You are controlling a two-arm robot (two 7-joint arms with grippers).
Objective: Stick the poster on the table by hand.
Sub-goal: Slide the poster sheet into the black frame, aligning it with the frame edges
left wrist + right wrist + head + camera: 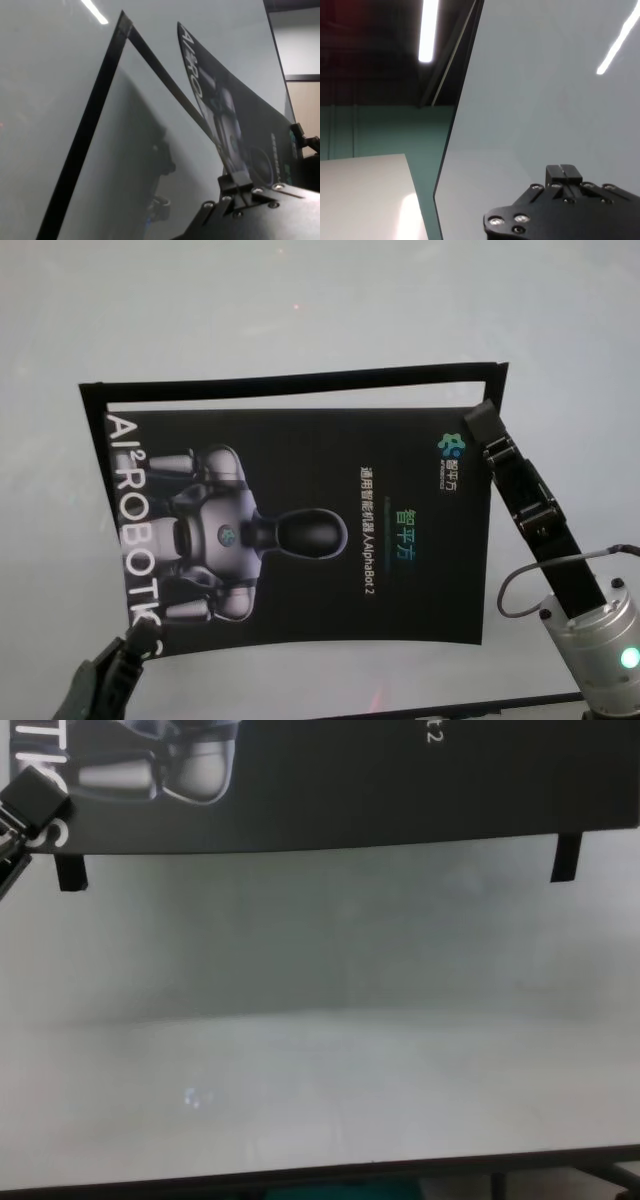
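Though feather-light, handles as a limp, slick sheet: take poster (330,580) by corners only, near one clamped in left gripper (128,645), right gripper (478,420) closed at far corner, hold unconfirmed.

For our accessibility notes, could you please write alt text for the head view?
A glossy black poster printed with a silver-grey robot figure is held above a white table. The left gripper touches its near left corner, and the right gripper reaches to its far right corner. A thin black strip runs along the table beyond the poster's far edge.
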